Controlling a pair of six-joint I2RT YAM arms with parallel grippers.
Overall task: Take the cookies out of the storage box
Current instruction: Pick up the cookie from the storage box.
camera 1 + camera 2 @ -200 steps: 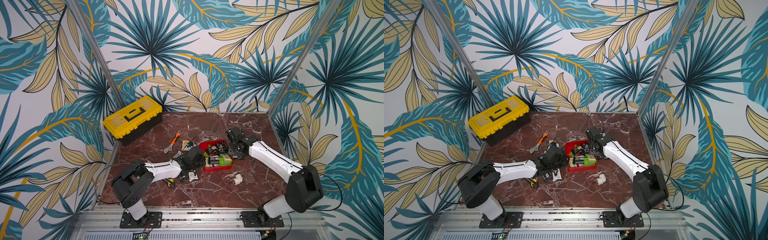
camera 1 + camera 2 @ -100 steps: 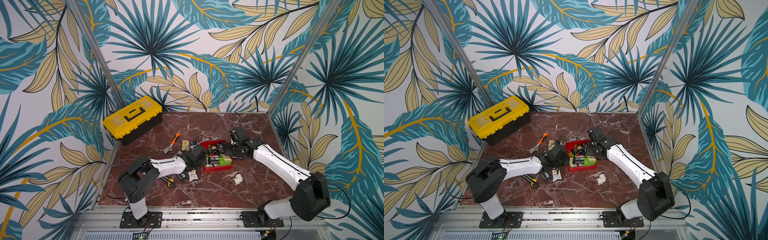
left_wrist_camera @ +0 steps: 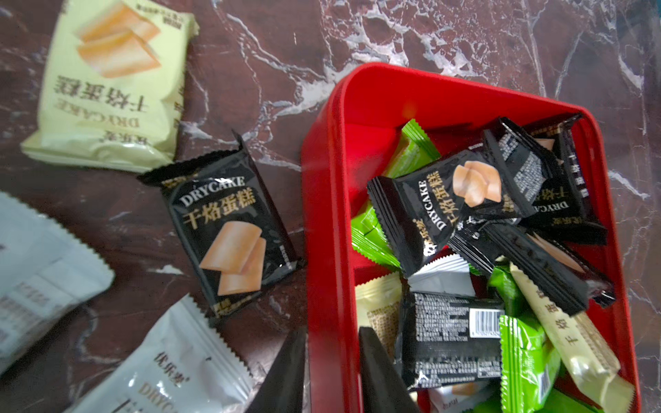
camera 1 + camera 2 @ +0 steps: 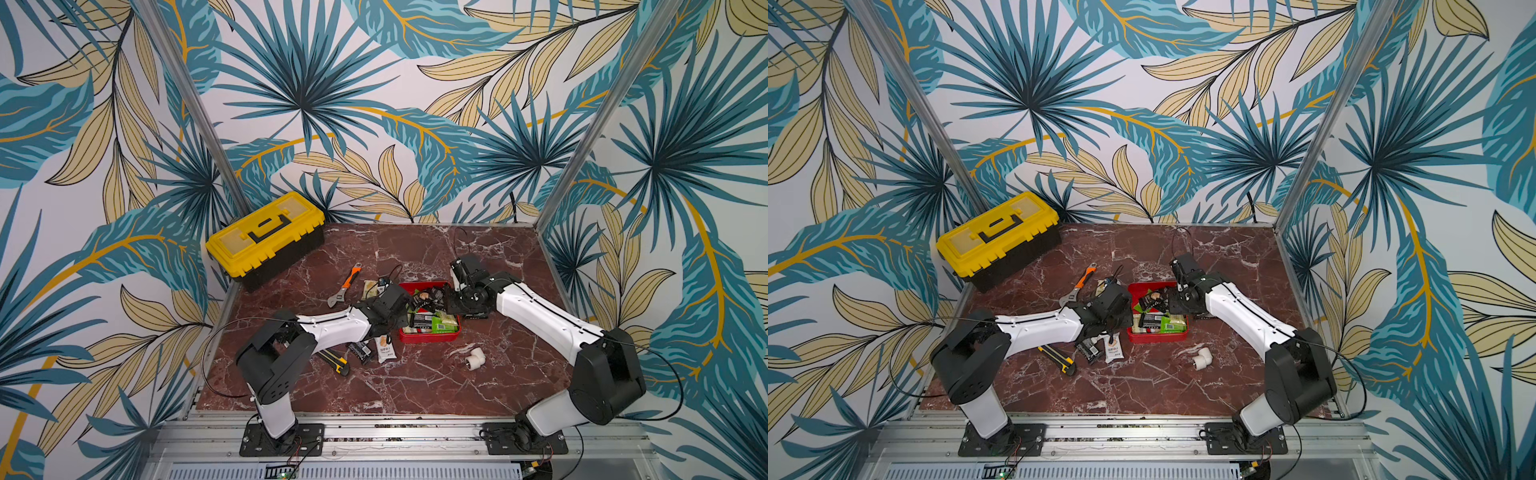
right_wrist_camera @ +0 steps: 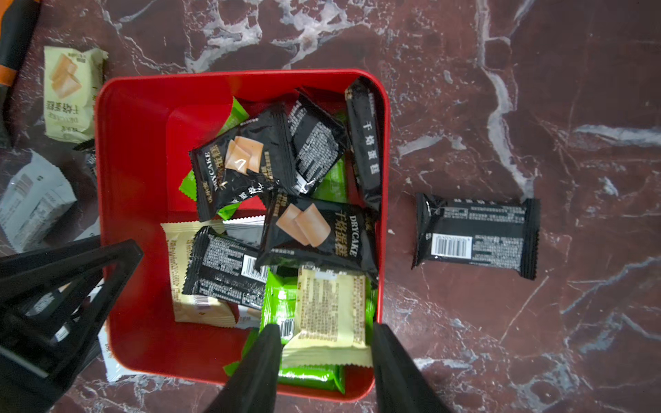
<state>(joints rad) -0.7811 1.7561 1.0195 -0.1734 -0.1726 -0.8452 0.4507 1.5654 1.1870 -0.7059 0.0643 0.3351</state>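
The red storage box (image 4: 428, 338) (image 4: 1156, 338) sits mid-table, holding several cookies in black, green and cream wrappers. My left gripper (image 3: 332, 330) (image 4: 399, 318) is shut on the box's left wall (image 3: 322, 214), with one finger inside and one outside. My right gripper (image 5: 325, 327) (image 4: 451, 307) stands open over the box's right near corner. Its fingers flank a cream packet (image 5: 331, 311) lying on a green one. More cookies lie on the table: a black packet (image 5: 475, 232) to the right of the box, and black (image 3: 229, 236), cream (image 3: 111, 89) and white (image 3: 171, 368) packets to its left.
A yellow-lidded toolbox (image 4: 266, 237) stands at the back left. An orange-handled wrench (image 4: 347, 284) lies behind the left gripper. A yellow-black utility knife (image 4: 334, 361) rests under the left arm. A white pipe elbow (image 4: 473, 359) lies in front of the box.
My left gripper has moved to the box's left wall and its jaws have closed onto it. My right gripper has shifted slightly over the box's right side.
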